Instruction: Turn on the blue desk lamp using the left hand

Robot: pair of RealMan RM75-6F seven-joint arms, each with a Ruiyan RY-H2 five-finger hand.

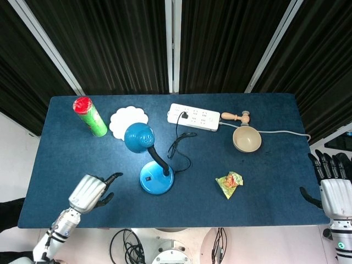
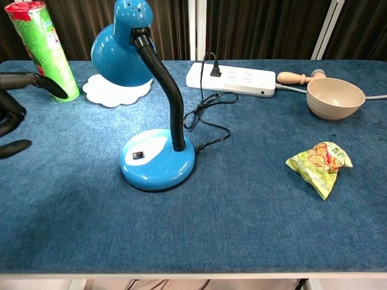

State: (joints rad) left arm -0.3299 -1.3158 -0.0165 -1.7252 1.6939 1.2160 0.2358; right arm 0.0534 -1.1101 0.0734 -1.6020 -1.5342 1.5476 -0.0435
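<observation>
The blue desk lamp (image 1: 155,177) stands near the table's middle, its round base (image 2: 158,162) carrying a small black switch (image 2: 139,154), and its shade (image 2: 123,49) bends back to the left on a black neck. My left hand (image 1: 91,191) hovers over the table's front left, left of the base, fingers apart and holding nothing; its dark fingertips (image 2: 24,81) show at the left edge of the chest view. My right hand (image 1: 334,190) stays off the table's right edge, fingers spread, empty.
A green tube can (image 1: 91,117) and a white coaster (image 1: 128,121) sit at the back left. A white power strip (image 1: 193,116), wooden pestle (image 1: 236,116), beige bowl (image 1: 246,139) and crumpled snack wrapper (image 1: 230,184) lie to the right. The lamp's cord (image 2: 207,115) loops behind the base.
</observation>
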